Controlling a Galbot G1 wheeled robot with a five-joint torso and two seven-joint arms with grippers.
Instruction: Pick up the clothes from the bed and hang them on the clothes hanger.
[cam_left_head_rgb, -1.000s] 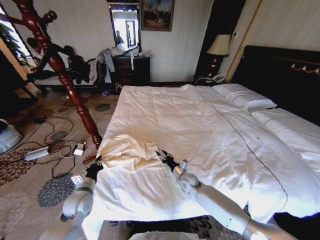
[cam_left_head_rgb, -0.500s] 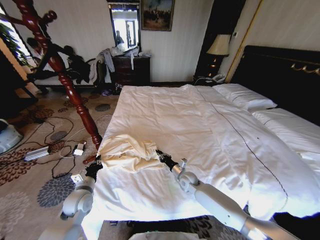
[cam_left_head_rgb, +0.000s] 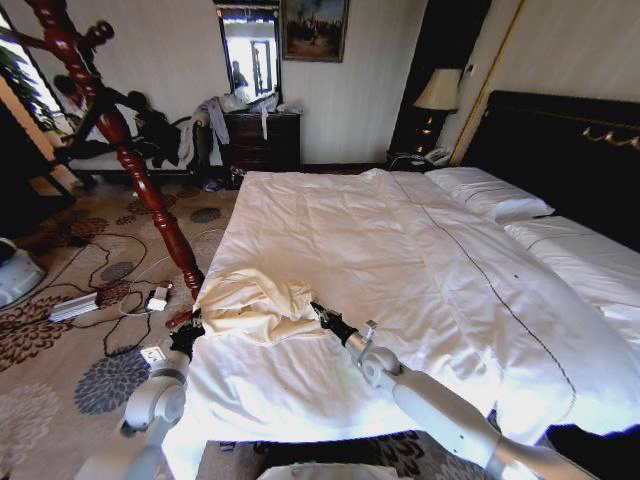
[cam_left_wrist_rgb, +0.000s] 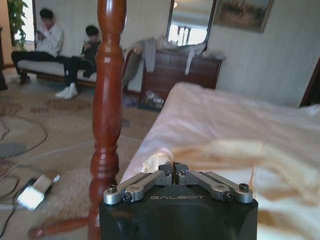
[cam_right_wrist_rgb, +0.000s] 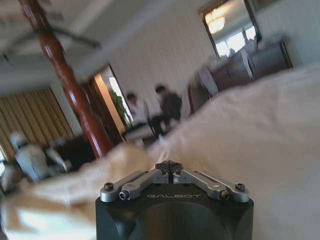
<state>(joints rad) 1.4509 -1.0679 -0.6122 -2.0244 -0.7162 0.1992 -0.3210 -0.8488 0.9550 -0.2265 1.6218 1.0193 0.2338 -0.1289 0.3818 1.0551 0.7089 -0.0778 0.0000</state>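
We're barely started: the cream shirt (cam_left_head_rgb: 252, 305) lies crumpled at the bed's (cam_left_head_rgb: 400, 260) near corner. Left gripper (cam_left_head_rgb: 190, 332) and right gripper (cam_left_head_rgb: 318, 312) each pinch an edge, jaws pressed together. Lifting and hanging remain.

Bed (cam_left_head_rgb: 400, 250): wide, white quilt, dark headboard.
Cream garment (cam_left_head_rgb: 255, 305): crumpled at near left corner.
Left gripper (cam_left_head_rgb: 188, 335): at garment's left edge.
Right gripper (cam_left_head_rgb: 322, 314): touching its right edge.
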